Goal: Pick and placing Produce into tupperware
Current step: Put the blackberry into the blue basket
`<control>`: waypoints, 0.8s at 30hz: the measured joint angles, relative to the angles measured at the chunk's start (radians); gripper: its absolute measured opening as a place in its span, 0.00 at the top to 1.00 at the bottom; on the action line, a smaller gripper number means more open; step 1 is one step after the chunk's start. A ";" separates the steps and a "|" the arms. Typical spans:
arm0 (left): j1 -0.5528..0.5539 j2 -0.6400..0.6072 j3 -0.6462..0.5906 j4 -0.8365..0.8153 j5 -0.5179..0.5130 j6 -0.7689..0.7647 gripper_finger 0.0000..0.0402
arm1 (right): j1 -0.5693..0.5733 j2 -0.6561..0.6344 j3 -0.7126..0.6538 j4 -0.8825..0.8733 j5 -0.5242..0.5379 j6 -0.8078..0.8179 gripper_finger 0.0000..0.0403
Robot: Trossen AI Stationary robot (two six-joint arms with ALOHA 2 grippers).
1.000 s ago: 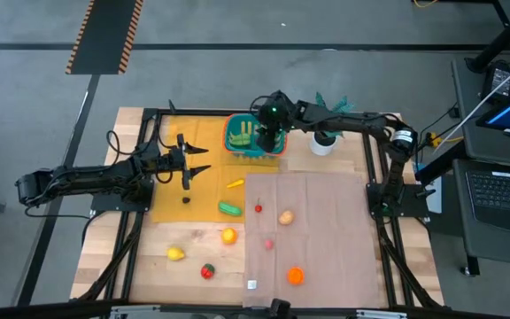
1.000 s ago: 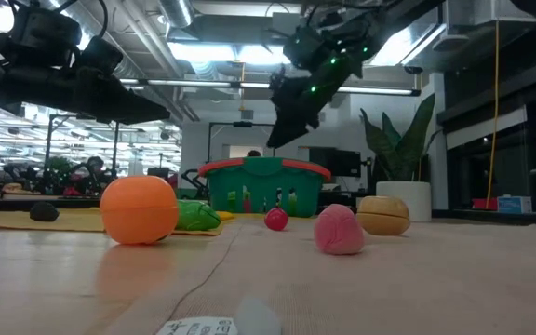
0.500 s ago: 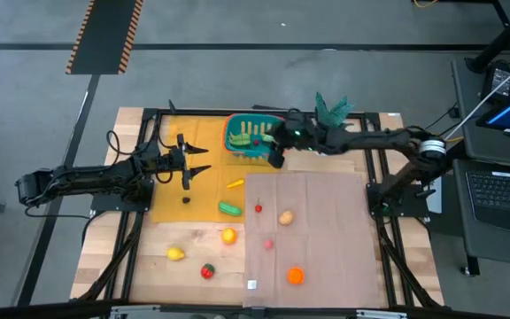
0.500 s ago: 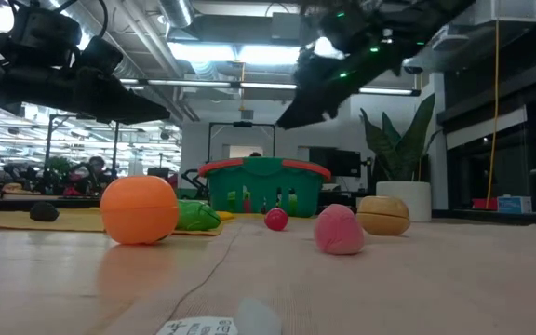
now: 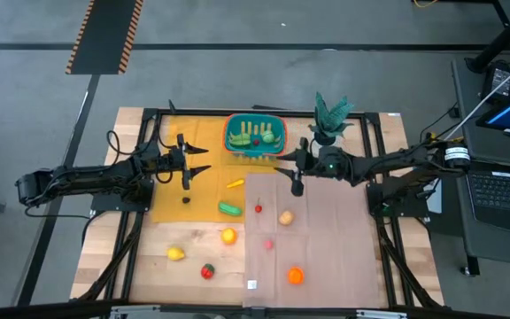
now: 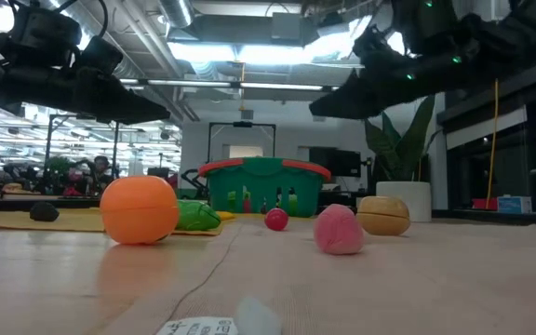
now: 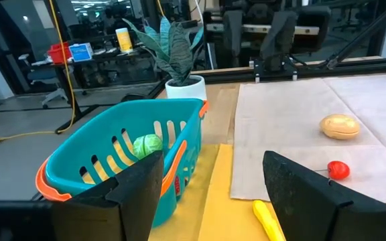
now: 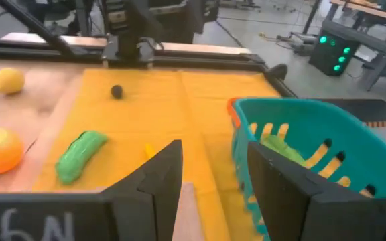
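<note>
Landmark: the teal basket [image 5: 255, 136] with an orange-red rim, standing at the far middle of the table [image 5: 104, 257]. Well to its left, the left gripper [image 5: 193, 166] hangs above the yellow mat [image 5: 180, 199], fingers spread and empty. Inside the basket lie green produce pieces [image 5: 253, 135] and a small red one. Nearer than the basket: a yellow piece [image 5: 235, 183], a green vegetable [image 5: 229, 209], an orange fruit [image 5: 228, 236], a lemon [image 5: 176, 253] and a red-and-green piece [image 5: 207, 271]. Just right of the basket, the right gripper [image 5: 292, 168] hovers over the brown cloth [image 5: 326, 239], fingers spread, holding nothing. On the cloth: a small red piece [image 5: 258, 208], a tan potato [image 5: 285, 217] and an orange piece [image 5: 295, 276]. The right wrist view shows pale marks on that gripper, not clearly legible. The small white tag [image 5: 252, 284] at the cloth's near edge is also unreadable.
</note>
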 joint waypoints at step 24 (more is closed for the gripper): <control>0.000 0.000 0.000 0.007 0.000 -0.049 0.38 | 0.008 0.019 -0.031 0.037 -0.010 0.006 0.58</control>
